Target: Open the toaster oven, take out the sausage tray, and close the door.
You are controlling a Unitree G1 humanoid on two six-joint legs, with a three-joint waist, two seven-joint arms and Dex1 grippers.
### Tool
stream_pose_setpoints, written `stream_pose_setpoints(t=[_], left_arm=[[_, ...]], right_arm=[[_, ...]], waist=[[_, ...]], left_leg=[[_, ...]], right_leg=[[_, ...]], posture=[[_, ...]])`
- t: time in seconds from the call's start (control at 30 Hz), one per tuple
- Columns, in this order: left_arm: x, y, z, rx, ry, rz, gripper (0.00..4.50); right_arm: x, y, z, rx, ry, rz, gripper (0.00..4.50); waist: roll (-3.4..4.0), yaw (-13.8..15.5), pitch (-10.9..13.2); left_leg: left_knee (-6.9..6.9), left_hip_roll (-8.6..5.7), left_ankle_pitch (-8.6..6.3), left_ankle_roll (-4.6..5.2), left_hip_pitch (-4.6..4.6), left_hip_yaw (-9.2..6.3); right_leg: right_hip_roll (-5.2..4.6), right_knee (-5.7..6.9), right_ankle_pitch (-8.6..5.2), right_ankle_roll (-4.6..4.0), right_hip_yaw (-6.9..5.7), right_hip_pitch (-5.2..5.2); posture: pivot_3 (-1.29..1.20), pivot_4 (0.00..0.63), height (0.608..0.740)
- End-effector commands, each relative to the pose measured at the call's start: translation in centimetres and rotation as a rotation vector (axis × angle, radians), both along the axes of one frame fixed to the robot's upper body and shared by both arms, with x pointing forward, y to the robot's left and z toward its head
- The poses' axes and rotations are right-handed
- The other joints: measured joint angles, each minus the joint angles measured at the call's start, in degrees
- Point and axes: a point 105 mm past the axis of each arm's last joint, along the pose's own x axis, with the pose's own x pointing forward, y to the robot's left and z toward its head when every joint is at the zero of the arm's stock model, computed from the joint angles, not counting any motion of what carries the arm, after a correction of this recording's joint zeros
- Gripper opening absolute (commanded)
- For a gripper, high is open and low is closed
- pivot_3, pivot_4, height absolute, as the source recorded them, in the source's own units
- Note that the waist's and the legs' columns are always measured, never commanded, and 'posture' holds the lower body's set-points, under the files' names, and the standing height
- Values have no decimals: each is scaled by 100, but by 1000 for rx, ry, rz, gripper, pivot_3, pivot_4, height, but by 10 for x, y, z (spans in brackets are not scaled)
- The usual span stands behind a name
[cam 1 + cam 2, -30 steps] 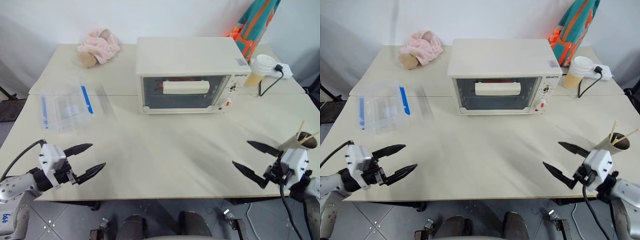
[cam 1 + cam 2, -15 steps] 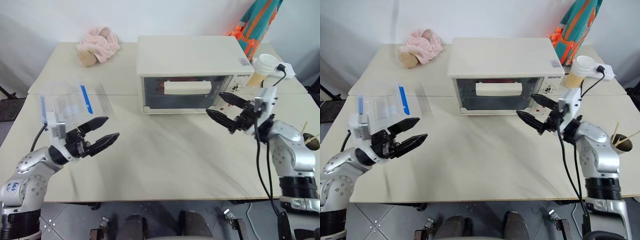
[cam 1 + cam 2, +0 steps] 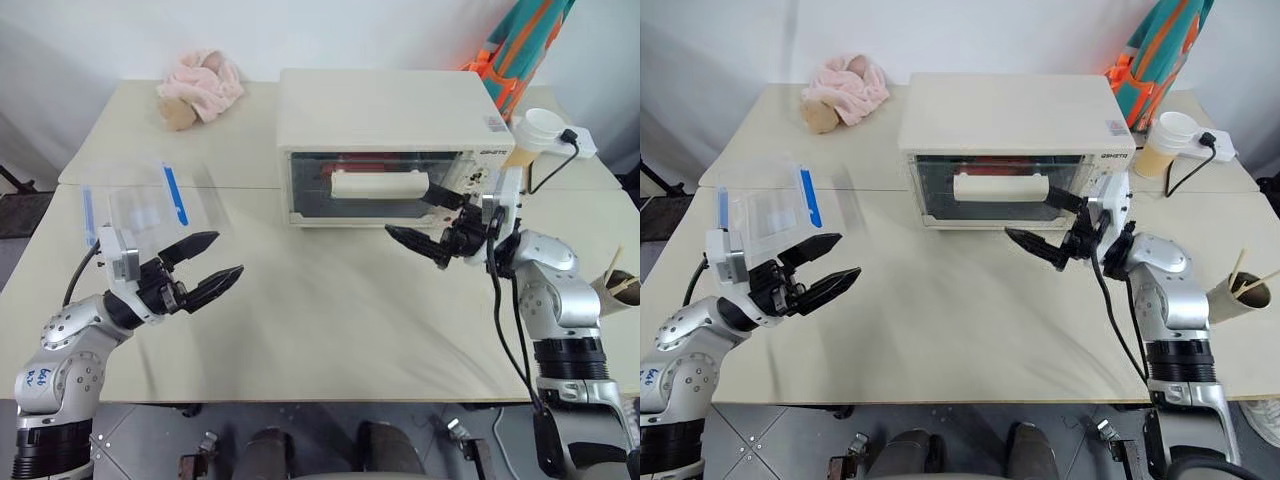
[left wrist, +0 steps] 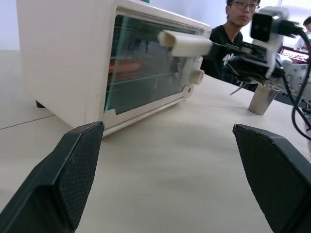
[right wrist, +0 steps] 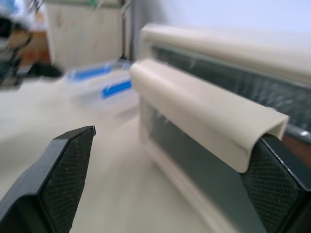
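Note:
The cream-white toaster oven [image 3: 385, 112] stands at the back middle of the table, and its glass door [image 3: 320, 190] is slightly open. Red sausages [image 3: 345, 157] show dimly behind the glass; I cannot make out the sausage tray under them. My right gripper [image 3: 408, 211] is open just in front of the door. Its upper finger is beside the right end of the bar handle [image 5: 204, 111], and the lower finger hangs below it. I cannot tell whether it touches the handle. My left gripper [image 3: 229, 253] hovers open and empty over the table's left side, pointing toward the oven [image 4: 63, 58].
A clear plastic container with blue clips [image 3: 140, 210] lies behind the left gripper. A pink plush [image 3: 200, 85] sits at the back left. A paper cup [image 3: 530, 135] and a power strip [image 3: 580, 145] stand right of the oven. A cup with sticks [image 3: 1240, 295] is far right. A person [image 4: 233, 29] sits beyond the table.
My right gripper has swung up from the table's near right edge and moved left to the oven's door handle. My left gripper rose and came inward early on, then stayed still.

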Motion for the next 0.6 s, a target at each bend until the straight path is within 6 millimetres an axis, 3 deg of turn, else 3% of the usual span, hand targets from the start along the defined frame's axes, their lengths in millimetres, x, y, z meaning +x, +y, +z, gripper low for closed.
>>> stream_pose_setpoints(t=[0.03,0.23,0.43,0.6], left_arm=[[1,3,5,24,-24,1,4500],[3,-1,1,47,19,-48,4500],[22,-17,13,-13,-3,-107,2673],[45,-45,25,-55,-61,-157,1047]], right_arm=[[-19,3,10,-73,-132,57,4476],[-38,-6,-5,-212,-254,52,4476],[-59,-14,-34,-279,-254,16,4500],[-57,-16,-37,-267,-277,-27,4500]], waist=[[0,-7,0],[2,38,2],[4,159,3],[4,154,3]], left_leg=[[0,0,0,0,0,2],[-2,0,1,-1,-7,-3],[-5,-4,-3,-6,-12,-32],[8,-5,0,-6,-8,-18]], right_leg=[[-1,0,0,0,-5,0],[-4,-4,0,0,-26,2],[-7,-4,0,0,-57,10],[-7,-9,0,1,-61,19]], posture=[[0,150,740],[0,150,740],[0,150,740],[0,150,740]])
